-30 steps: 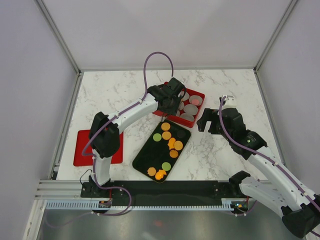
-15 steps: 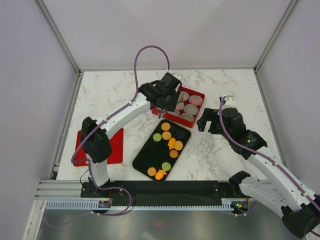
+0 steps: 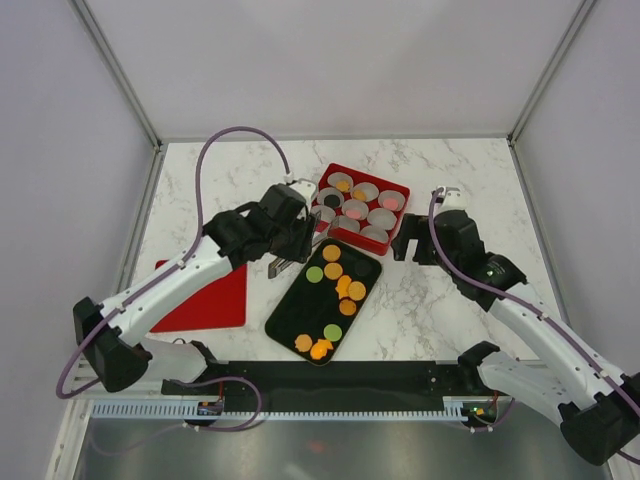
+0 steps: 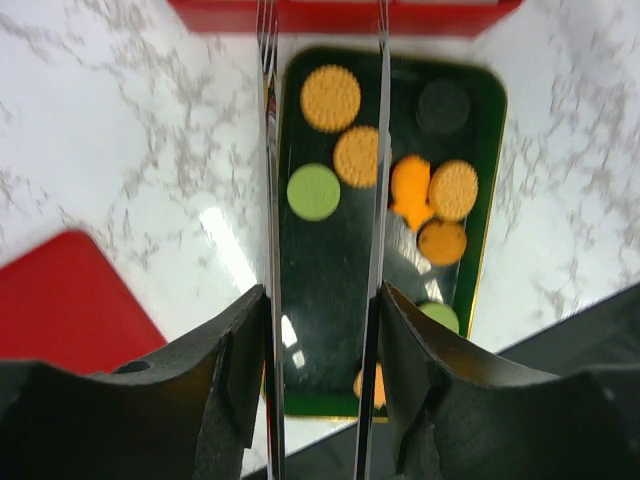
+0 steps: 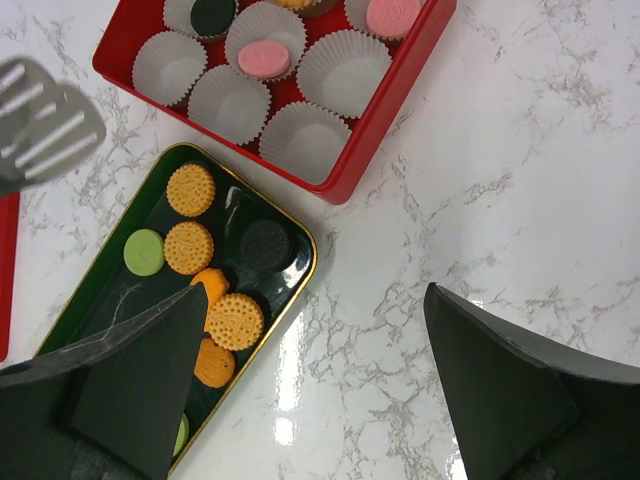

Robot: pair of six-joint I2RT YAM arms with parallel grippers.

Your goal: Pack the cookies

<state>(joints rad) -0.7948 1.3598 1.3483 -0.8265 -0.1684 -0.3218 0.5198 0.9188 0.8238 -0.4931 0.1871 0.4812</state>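
Observation:
Several cookies, mostly orange [image 3: 331, 253] with some green [image 3: 314, 274] and one dark [image 5: 265, 243], lie on a black tray [image 3: 295, 315]. A red box [image 3: 398, 222] of white paper cups stands behind it. A few cups hold cookies, such as a pink one [image 5: 264, 58] and a dark one [image 5: 212, 12]. My left gripper [image 3: 296, 238] is part open around metal tongs [image 4: 270, 200]. Their two thin arms point over the tray's far left part, and a slotted blade [image 5: 40, 125] shows in the right wrist view. My right gripper [image 5: 320, 330] is open and empty over the marble right of the tray.
A flat red lid [image 3: 205, 295] lies at the left, partly under my left arm. Several cups in the box are empty [image 5: 305, 138]. The black base rail runs along the near edge. White walls enclose the table.
My left arm has pulled back from above the red box toward the left and near side, carrying the tongs to the tray's far left corner. The right arm has barely moved.

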